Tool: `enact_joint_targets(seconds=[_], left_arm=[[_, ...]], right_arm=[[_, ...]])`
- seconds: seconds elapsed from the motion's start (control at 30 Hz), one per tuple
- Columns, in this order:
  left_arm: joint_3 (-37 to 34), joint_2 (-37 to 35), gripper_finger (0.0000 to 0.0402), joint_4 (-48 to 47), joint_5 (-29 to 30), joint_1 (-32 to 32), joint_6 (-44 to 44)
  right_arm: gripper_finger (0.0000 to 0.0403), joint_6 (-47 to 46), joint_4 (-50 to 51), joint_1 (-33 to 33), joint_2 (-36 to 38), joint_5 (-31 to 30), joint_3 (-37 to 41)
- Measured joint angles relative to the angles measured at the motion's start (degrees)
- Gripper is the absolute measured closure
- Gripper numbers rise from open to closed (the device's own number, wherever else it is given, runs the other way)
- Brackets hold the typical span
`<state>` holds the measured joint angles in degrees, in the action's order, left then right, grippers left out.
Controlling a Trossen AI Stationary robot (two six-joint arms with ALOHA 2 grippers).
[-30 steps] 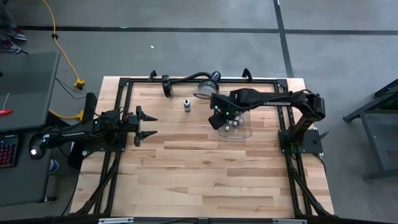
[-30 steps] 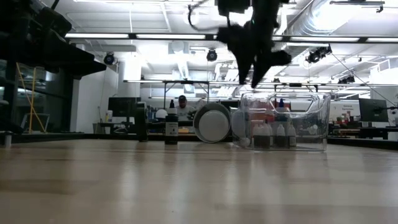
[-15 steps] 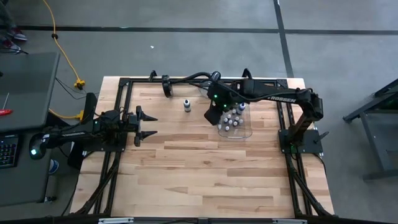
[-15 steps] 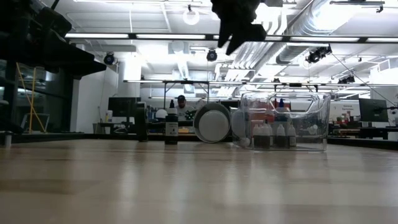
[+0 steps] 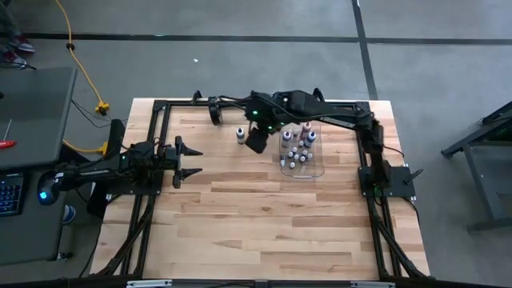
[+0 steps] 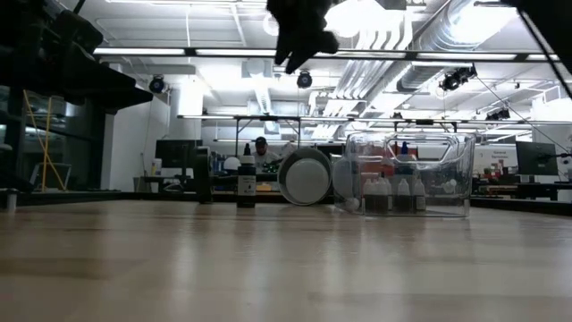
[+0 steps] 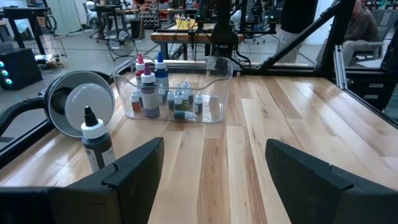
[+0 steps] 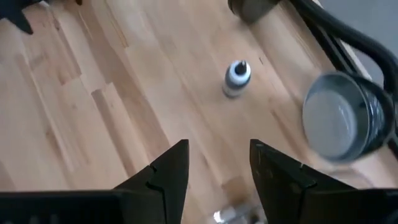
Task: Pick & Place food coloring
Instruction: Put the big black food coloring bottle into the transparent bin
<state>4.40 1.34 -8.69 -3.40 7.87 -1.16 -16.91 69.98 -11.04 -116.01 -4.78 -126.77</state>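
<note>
- Fingers (image 8: 180,171) of right gripper (image 5: 256,141) parted, empty, poised high between lone dark white-capped food coloring bottle (image 5: 240,135) and clear rectangular plastic tray (image 5: 316,164) of more bottles, far-centre, seemingly lining up a pick.
- Left gripper (image 5: 186,159) wide open, parked left.

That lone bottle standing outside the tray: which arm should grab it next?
The right. Its gripper hangs open beside the bottle, between it and the tray, and its wrist camera looks down on the white cap. The left gripper waits open near the table's left edge, farther off.
</note>
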Motion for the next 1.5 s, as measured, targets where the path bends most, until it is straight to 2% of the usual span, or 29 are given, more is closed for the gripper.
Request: enact_joint_targets(seconds=[0.17,0.33,0.47,0.6,0.7,0.83,0.9,1.1,1.3,1.5], left_arm=[[0.0,0.0,0.0124,0.0,0.0,0.0,0.0],[0.0,0.0,0.0124,0.0,0.0,0.0,0.0],[0.0,0.0,0.0124,0.0,0.0,0.0,0.0],[0.0,0.0,0.0124,0.0,0.0,0.0,0.0],[0.0,0.0,0.0124,0.0,0.0,0.0,0.0],[0.0,0.0,0.0124,0.0,0.0,0.0,0.0],[0.0,0.0,0.0124,0.0,0.0,0.0,0.0],[0.0,0.0,0.0124,0.0,0.0,0.0,0.0],[0.0,0.0,0.0124,0.0,0.0,0.0,0.0],[0.0,0.0,0.0124,0.0,0.0,0.0,0.0]], right_arm=[[0.0246,5.4,0.6,-0.6,-5.4,-0.3,-5.7],[0.0241,10.3,0.3,-1.0,-8.1,-3.7,-7.5],[0.0237,13.5,-1.0,-1.1,-8.4,-7.3,-5.7],[0.023,16.2,-4.0,-1.6,-8.4,-6.5,-2.9],[0.0221,17.0,-7.2,-2.2,-8.5,-3.6,-0.8],[0.0203,16.5,-14.3,-3.3,-8.6,3.2,2.4],[0.0193,15.5,-17.5,-3.8,-8.8,4.3,3.6],[0.0166,17.8,-26.1,-4.4,-9.0,4.0,8.1],[0.0159,18.3,-33.2,-4.5,-9.0,3.4,15.1],[0.0159,17.2,-36.2,-4.9,-9.0,-1.5,18.4]])
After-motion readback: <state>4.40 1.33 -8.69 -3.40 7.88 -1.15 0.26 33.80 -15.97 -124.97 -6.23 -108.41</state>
